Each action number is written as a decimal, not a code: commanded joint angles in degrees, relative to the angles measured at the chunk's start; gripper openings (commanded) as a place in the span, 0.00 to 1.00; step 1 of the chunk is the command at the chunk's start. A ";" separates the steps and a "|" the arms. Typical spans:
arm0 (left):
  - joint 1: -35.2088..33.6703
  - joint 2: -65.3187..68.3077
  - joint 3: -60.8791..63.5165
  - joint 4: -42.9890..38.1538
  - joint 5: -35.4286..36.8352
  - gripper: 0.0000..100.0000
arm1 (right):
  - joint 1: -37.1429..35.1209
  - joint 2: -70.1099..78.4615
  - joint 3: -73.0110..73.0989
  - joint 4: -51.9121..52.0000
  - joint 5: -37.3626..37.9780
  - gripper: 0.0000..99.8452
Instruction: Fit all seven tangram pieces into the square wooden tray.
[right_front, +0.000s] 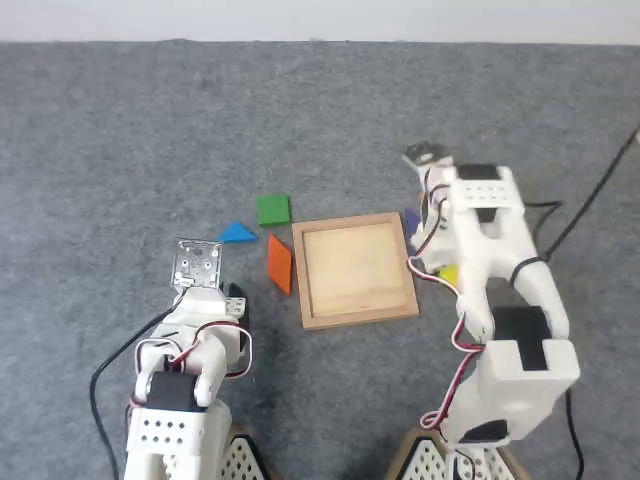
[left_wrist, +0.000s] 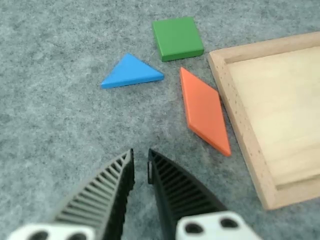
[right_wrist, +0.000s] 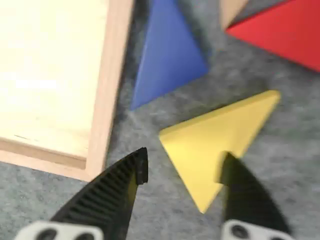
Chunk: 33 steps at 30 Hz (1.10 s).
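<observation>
Pickup looked imminent: right gripper (right_wrist: 185, 156) hung wide open astride the yellow wooden triangle (right_wrist: 220, 127) beside the square wooden tray (right_wrist: 107, 90), left gripper (left_wrist: 140, 154) nearly closed, empty.

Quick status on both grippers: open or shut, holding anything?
Left gripper: shut, holding nothing.
Right gripper: open, fingers either side of the yellow triangle, not gripping it.

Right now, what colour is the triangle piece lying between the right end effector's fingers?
Yellow. The triangle piece shows best in the right wrist view.

One tray (left_wrist: 240, 122), four coloured triangles (left_wrist: 132, 72) (right_wrist: 167, 55) (right_wrist: 220, 135) (right_wrist: 285, 30), one square (left_wrist: 177, 37), one parallelogram (left_wrist: 205, 110), two grippers (left_wrist: 140, 165) (right_wrist: 182, 167)
</observation>
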 joint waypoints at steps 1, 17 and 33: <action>-0.44 -0.79 -1.01 0.18 0.53 0.05 | -0.40 -3.38 2.37 -3.30 -1.41 0.42; -0.44 -0.79 -1.01 0.18 0.53 0.05 | 2.24 1.80 4.40 -11.47 -9.23 0.32; -0.44 -0.79 -1.01 0.18 0.53 0.05 | 2.24 4.35 3.08 -9.27 -9.41 0.18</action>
